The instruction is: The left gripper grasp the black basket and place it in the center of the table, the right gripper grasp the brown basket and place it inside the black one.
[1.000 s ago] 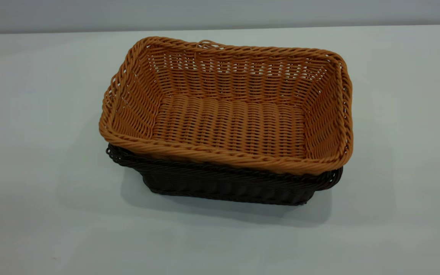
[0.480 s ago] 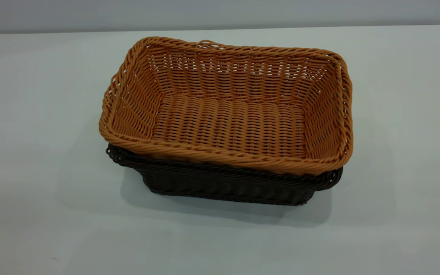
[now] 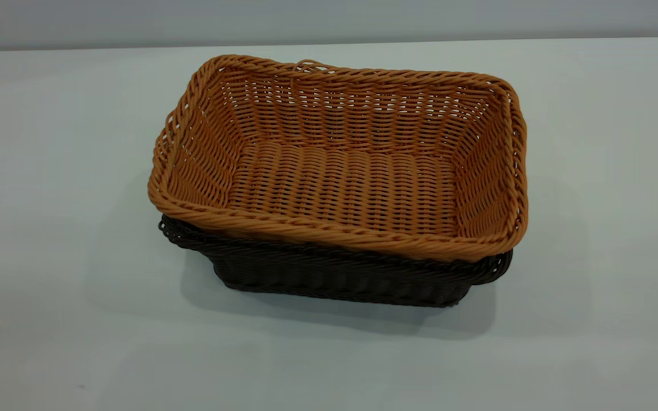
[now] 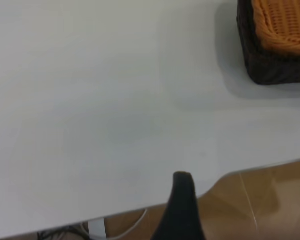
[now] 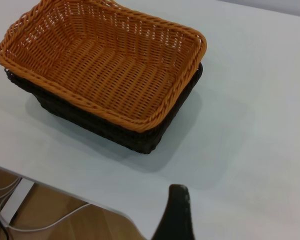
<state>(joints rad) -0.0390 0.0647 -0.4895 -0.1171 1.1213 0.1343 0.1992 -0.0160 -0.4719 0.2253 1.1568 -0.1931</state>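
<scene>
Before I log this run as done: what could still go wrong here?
The brown basket sits nested but proud of the black basket, rim above rim, so a bump might shift it. Each wrist view shows one dark finger, left gripper and right gripper, near the table edge; careless moves could clip it.

The brown basket (image 3: 340, 171) sits nested upright inside the black basket (image 3: 334, 277); both mid-table (image 3: 49, 171).

baskets: 2 | brown basket (image 3: 340, 165): 1; black basket (image 3: 334, 277): 1 | table (image 3: 49, 171): 1 | gripper fingers seen: 2; one dark finger (image 4: 182, 210) in left wrist view; one dark finger (image 5: 177, 212) in right wrist view
</scene>
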